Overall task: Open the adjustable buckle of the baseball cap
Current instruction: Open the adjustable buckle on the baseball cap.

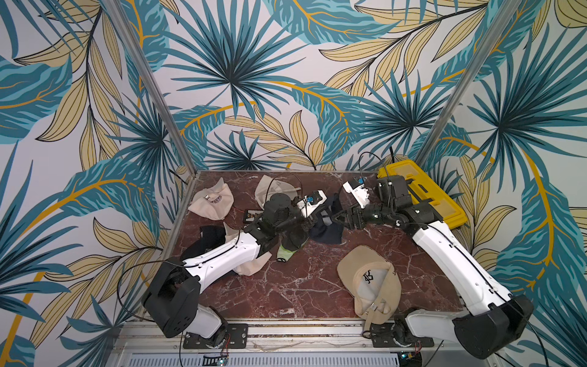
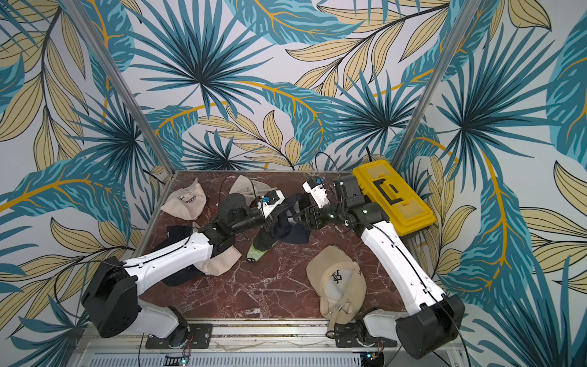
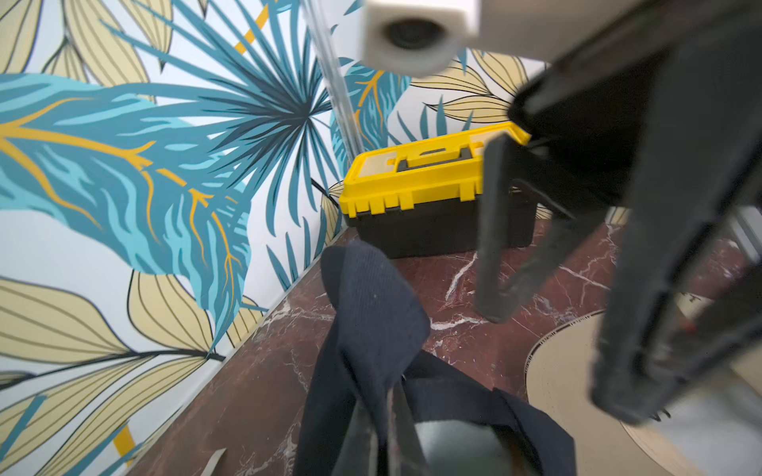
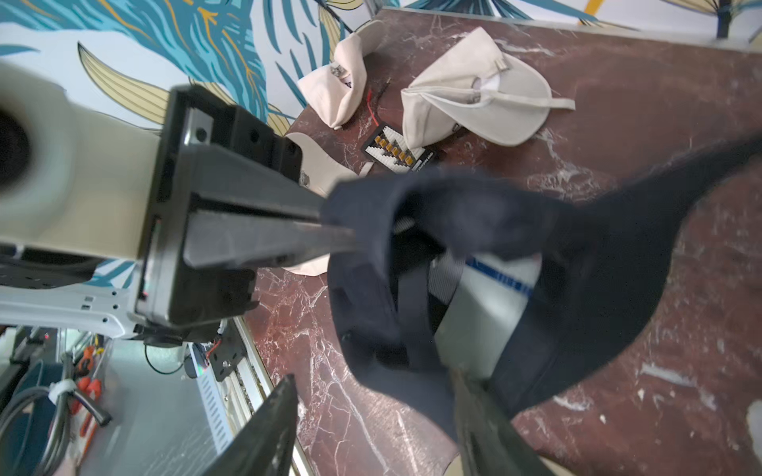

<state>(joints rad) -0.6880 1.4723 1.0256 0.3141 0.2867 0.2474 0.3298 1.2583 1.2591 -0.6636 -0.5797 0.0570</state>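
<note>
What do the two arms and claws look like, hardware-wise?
The left arm and right arm match: white link shells, black joint housings, thin black cables looping outside. Each wrist carries a white camera block with a blue part. The left claw and right claw are black with long tapered fingers.

Robot lab cell, aluminium frame (image 1: 153,85), toolbox (image 1: 444,203)

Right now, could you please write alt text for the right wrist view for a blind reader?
The left gripper is shut on a fold of the navy cap over the marble table. The right gripper stands open at the cap's edge; two beige caps lie beyond.
</note>
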